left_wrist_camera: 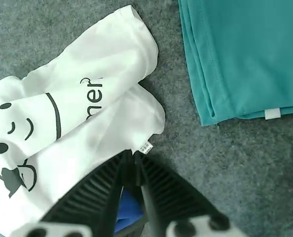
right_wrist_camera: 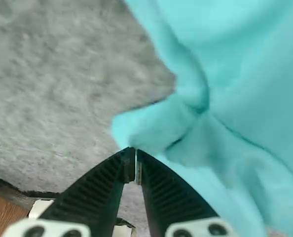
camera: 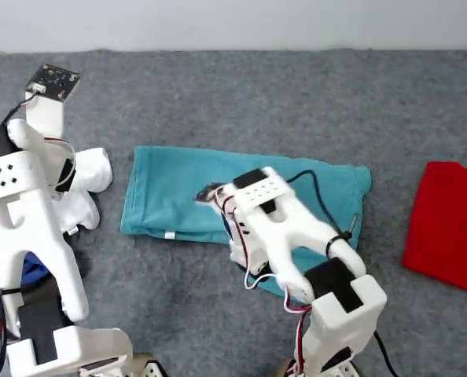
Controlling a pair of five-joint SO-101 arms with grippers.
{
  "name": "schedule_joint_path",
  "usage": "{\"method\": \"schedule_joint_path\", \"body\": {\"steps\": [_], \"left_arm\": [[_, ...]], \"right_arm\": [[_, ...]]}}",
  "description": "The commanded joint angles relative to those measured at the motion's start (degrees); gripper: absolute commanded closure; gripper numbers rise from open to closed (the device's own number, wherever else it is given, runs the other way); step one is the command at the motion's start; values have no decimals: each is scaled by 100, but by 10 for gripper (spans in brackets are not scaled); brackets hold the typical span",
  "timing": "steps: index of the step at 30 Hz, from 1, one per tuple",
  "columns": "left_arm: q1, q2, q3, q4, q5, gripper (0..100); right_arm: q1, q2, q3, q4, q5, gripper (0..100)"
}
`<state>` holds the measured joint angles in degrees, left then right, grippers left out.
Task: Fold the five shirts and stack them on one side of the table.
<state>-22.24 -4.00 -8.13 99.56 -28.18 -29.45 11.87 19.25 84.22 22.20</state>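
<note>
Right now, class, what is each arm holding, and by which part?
The right gripper appears to pinch the teal shirt at a bunched edge. The left gripper is shut above the edge of the white shirt; a hold cannot be told.

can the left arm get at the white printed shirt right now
Probably yes: the left pincer hovers above the edge of the white cloth shirt with black print, with nothing lying over it; the teal folded shirt lies apart.

I see the counter (camera: 241, 102) covered in grey, carpet-like cloth from left to right. A plain pale wall (camera: 233, 23) runs along its far side. Brown wood (right_wrist_camera: 1, 217) shows past the cloth's edge. The light is even and soft.
</note>
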Motion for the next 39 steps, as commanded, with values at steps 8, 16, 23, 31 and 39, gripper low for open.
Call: {"method": "schedule_joint_path", "body": {"steps": [8,16,23,31,39], "left_arm": [[-18,-255,-31,88,26,985],[-18,-255,-22,88,26,985],[-18,-255,-13,88,26,985],[-18,-255,-13,97,26,985],[-18,-255,-13,97,26,985]], "right_arm": [[558,-901,62,57,448,928],[567,-180,53,-145,457,812],[585,277,53,-400,431,872],[813,145,53,-505,457,945],[954,-593,53,-119,712,990]]}}
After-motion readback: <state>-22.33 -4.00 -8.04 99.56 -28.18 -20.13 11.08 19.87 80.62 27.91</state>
